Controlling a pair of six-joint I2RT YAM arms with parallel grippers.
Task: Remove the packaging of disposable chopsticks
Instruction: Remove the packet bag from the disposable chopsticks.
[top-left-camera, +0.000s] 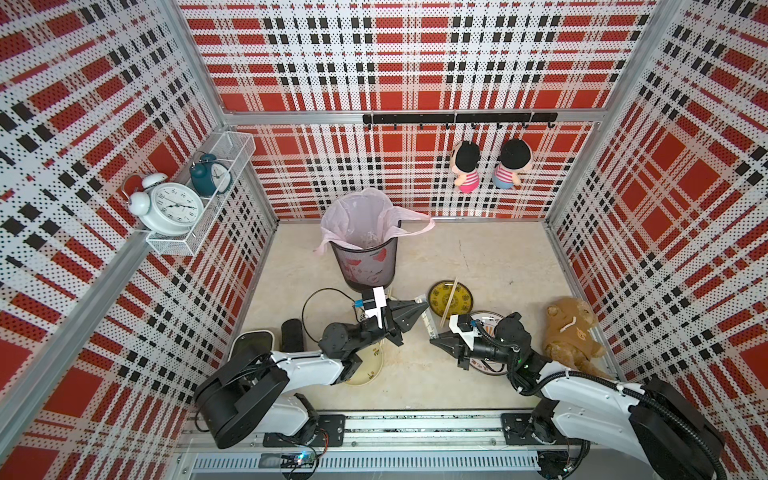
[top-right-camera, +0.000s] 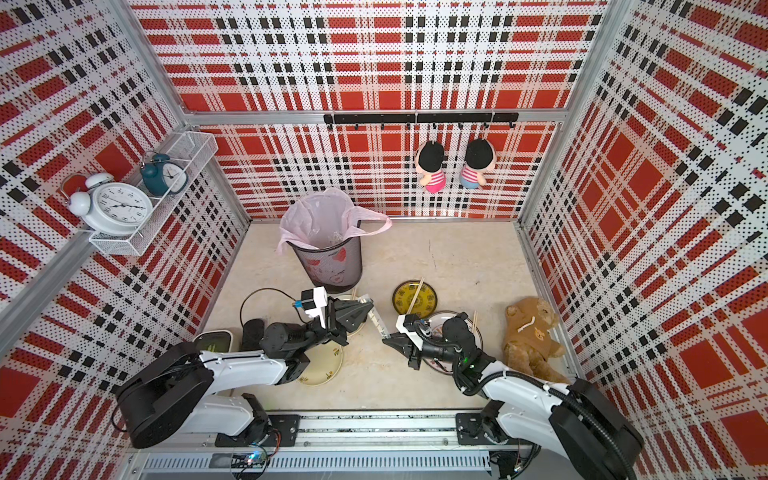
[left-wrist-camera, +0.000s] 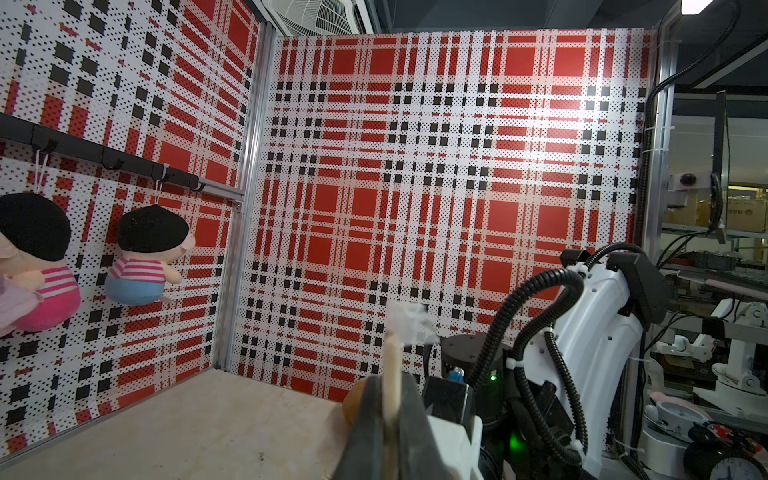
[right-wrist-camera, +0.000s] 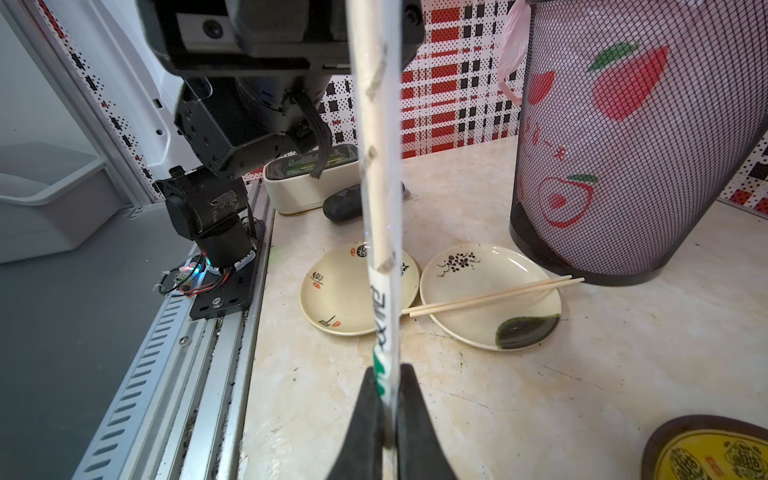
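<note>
In both top views the left pincer (top-left-camera: 424, 306) (top-right-camera: 370, 307) and the right pincer (top-left-camera: 433, 341) (top-right-camera: 384, 340) meet tip to tip over the middle of the bench (top-left-camera: 478, 257). Each is clamped on one end of the sleeve (top-left-camera: 428, 322) (top-right-camera: 377, 320), which spans the short gap between them. The waste bin (top-left-camera: 365, 262) stands just behind the left pincer. A yellow plate (top-left-camera: 461, 303) carrying bare chopsticks (top-left-camera: 449, 300) lies just beside the sleeve's far end. A teddy bear (top-left-camera: 569, 328) lies against the right wall. Bare bench lies open behind the yellow plate and between the two arm bases. Both forearms reach inward, the left pincer higher than the right.

In the left wrist view, the left pincer (left-wrist-camera: 390, 399) is narrow, gripping the pale wrapped chopsticks (left-wrist-camera: 391, 365). The sleeve's crumpled clear end (left-wrist-camera: 409, 326) pokes beyond them. The right arm (left-wrist-camera: 590, 332) rises close behind.

In the right wrist view, the right pincer (right-wrist-camera: 388, 386) is pinched shut on the sleeve (right-wrist-camera: 376, 166), which is raised above the bench. A green logo (right-wrist-camera: 378, 365) sits at its tips and dark characters (right-wrist-camera: 379, 307) follow; I cannot read them. Below lie two cream plates just beside each other, one marked with brush characters (right-wrist-camera: 336, 299), the other (right-wrist-camera: 490, 328) with a loose pair (right-wrist-camera: 494, 295) lying across it. The printing on the bin is not legible either.
</note>
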